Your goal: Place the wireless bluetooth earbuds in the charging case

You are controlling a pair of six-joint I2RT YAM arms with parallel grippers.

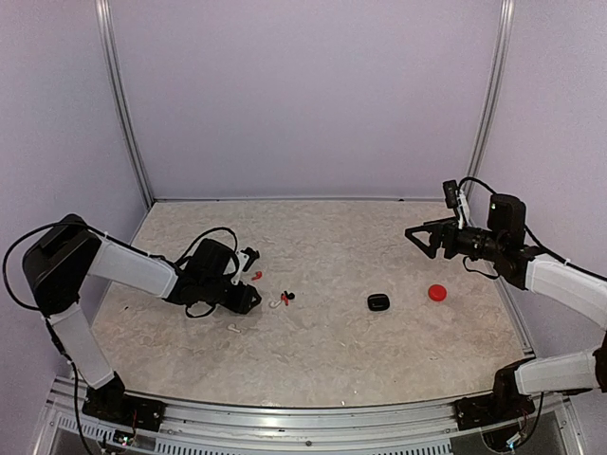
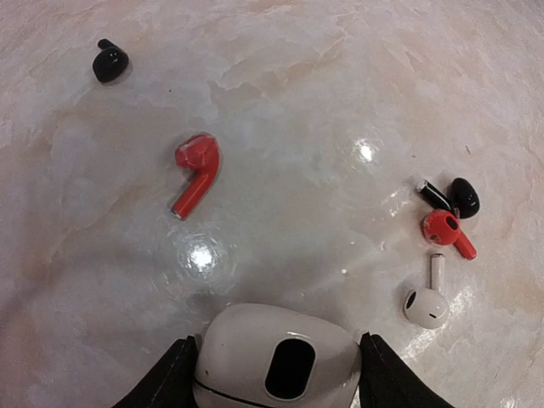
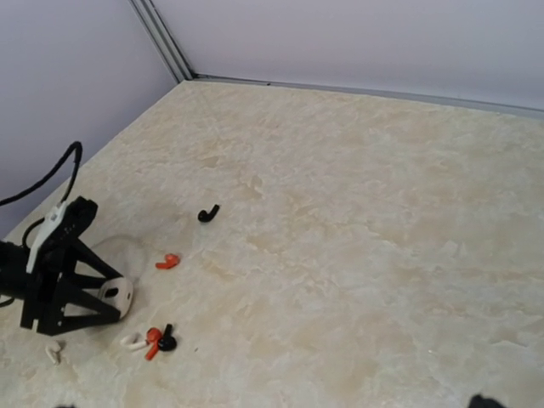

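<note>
Presently on the table:

1. Left gripper: closed on the white charging case, one finger against each side. The case shows a dark oval on its upper face. Whether it rests on the surface cannot be told.
2. Right gripper: fingers spread apart, holding nothing, raised over the right side of the table (its own wrist view barely shows them).
3. Lone red earbud: lying ahead of the held case, apart from it.
4. First black earbud: farther out, beyond the lone red earbud and to its left in the left wrist view.
5. Cluster of three, ahead and right of the held case: second black earbud; second red earbud just beside it; white earbud, the nearest to the case.
6. Second white earbud: alone, on the near side of the left gripper.
7. Black case: right of centre, well apart from every earbud.
8. Red case: near the black case, to its right.
9. All six earbuds lie loose on the table, outside the cases.
</note>
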